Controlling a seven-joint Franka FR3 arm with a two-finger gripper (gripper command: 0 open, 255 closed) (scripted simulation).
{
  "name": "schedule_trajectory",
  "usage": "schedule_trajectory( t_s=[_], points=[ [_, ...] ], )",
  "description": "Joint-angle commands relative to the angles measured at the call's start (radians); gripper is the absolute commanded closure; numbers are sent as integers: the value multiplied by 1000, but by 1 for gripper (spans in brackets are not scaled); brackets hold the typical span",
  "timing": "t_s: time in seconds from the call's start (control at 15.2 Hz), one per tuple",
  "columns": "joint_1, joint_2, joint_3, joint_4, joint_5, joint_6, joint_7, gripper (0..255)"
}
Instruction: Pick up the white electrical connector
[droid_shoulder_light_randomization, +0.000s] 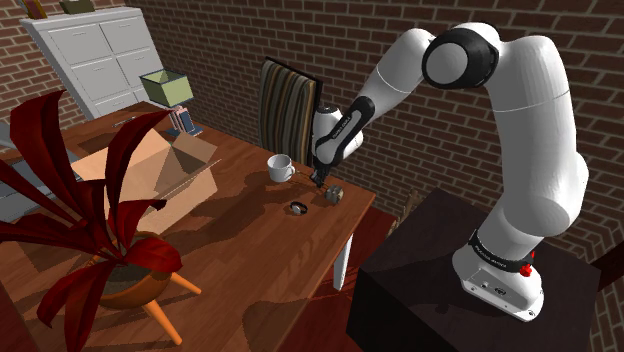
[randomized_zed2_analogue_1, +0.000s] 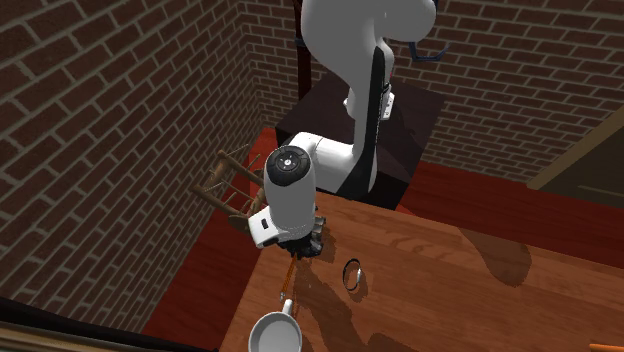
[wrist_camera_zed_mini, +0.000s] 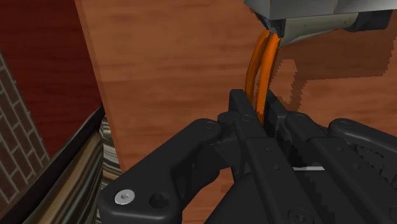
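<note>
Pincer (droid_shoulder_light_randomization: 321, 184), mid-frame in shoulder view, clenched on orange leads (wrist_camera_zed_mini: 257, 67) of connector (wrist_camera_zed_mini: 305, 16) | step: grasp made | next: lift off table (droid_shoulder_light_randomization: 250, 245)

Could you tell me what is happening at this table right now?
The white arm's end effector is down at the table's edge, its fingers shut on the two orange wires of the pale grey connector. The connector sits close to the tabletop; whether it is lifted yet is hard to tell. A white mug and a small dark ring lie nearby.
</note>
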Motion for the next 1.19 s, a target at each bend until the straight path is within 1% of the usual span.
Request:
schedule_trajectory(
  t_s=[0.0,0.99,1.12],
  points=[
    [1,0,0,0,0,1,1,255],
    [-11,-172,15,-26,16,-146,-8,255],
    [-11,-174,15,-27,17,-147,-8,255]
  ],
)
